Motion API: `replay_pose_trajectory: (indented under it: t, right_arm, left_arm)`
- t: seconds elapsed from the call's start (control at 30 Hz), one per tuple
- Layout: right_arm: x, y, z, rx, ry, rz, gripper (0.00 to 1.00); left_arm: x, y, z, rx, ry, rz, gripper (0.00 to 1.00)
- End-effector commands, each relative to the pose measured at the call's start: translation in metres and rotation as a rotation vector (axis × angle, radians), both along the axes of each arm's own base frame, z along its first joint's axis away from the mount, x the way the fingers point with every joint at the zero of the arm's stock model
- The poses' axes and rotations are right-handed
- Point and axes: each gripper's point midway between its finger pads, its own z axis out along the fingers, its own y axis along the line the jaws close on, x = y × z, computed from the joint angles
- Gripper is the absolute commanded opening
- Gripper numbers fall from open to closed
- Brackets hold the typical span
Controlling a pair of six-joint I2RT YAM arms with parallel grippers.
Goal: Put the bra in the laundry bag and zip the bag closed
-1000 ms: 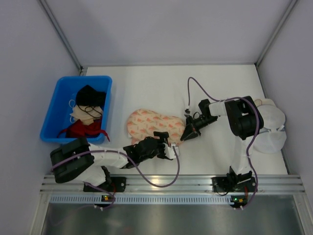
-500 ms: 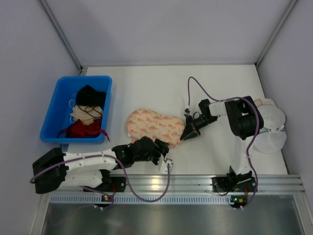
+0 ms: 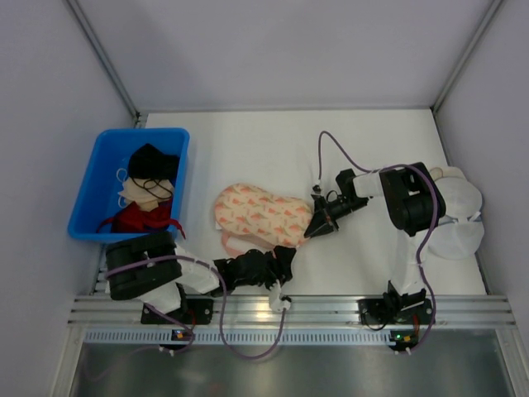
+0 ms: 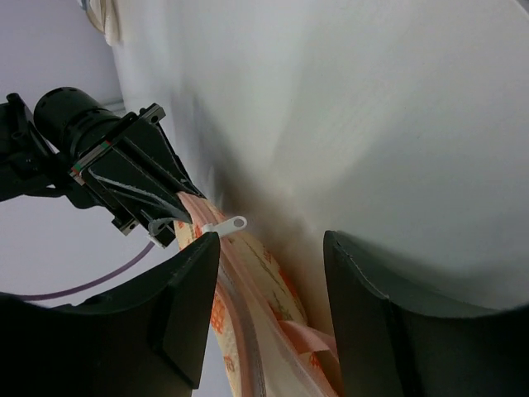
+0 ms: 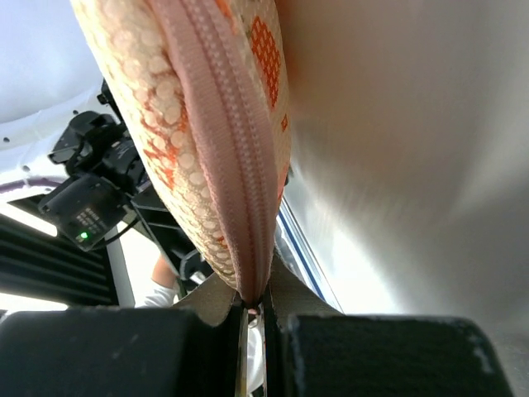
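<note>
Right gripper pinches the laundry bag (zip rim); left gripper gapes, seemingly empty

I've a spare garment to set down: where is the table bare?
Bare: far strip beyond the laundry bag, between blue bin and right arm; the near patch between left end effector and right arm's base. Crowded: the bag's end clamped by the right end effector; the white domes.

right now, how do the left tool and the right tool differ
The left tool is open, jaws apart with nothing clamped; the right tool is shut on the pink zip rim of the laundry bag. In the top view, the left tool sits by the bag's near edge; the right tool is at its right end. Both point toward the bag.
</note>
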Motion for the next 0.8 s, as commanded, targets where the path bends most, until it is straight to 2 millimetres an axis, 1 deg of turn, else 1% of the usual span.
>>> replay_pose_trajectory:
  t: [0.0, 0.03, 0.07, 0.1, 0.13, 0.17, 0.23, 0.37, 0.5, 0.63, 0.77]
  right_arm:
    - [0.000, 0.002, 0.007, 0.044, 0.004, -0.004, 0.00]
    - [-0.001, 0.003, 0.007, 0.044, 0.009, -0.004, 0.00]
    - [-0.001, 0.003, 0.006, 0.043, 0.010, -0.003, 0.00]
    - [-0.001, 0.003, 0.006, 0.044, 0.009, -0.003, 0.00]
    - [-0.002, 0.003, 0.006, 0.043, 0.009, 0.000, 0.00]
    - [-0.003, 0.003, 0.005, 0.039, 0.012, 0.000, 0.00]
    - [-0.003, 0.003, 0.005, 0.038, 0.010, 0.002, 0.00]
    - [-0.002, 0.004, 0.005, 0.039, 0.007, 0.002, 0.00]
    - [-0.002, 0.004, 0.005, 0.038, 0.010, 0.002, 0.00]
    - [-0.002, 0.005, 0.006, 0.041, 0.009, 0.001, 0.00]
    - [-0.003, 0.005, 0.007, 0.044, 0.010, 0.002, 0.00]
  left_arm:
    - [0.012, -0.024, 0.050, -0.203, -0.201, -0.024, 0.59]
    - [0.017, -0.023, 0.051, -0.205, -0.227, 0.002, 0.59]
    - [0.019, -0.024, 0.042, -0.189, -0.231, 0.002, 0.59]
    - [0.020, -0.025, 0.044, -0.202, -0.243, 0.004, 0.59]
    - [0.021, -0.028, 0.051, -0.230, -0.272, 0.004, 0.58]
    - [0.022, -0.029, 0.045, -0.219, -0.272, 0.003, 0.58]
    - [0.023, -0.031, 0.046, -0.223, -0.281, 0.006, 0.57]
    - [0.021, -0.033, 0.050, -0.238, -0.281, -0.007, 0.55]
    - [0.019, -0.034, 0.049, -0.234, -0.283, -0.023, 0.55]
    - [0.014, -0.036, 0.042, -0.208, -0.297, -0.050, 0.54]
    - [0.016, -0.042, 0.037, -0.195, -0.303, -0.049, 0.53]
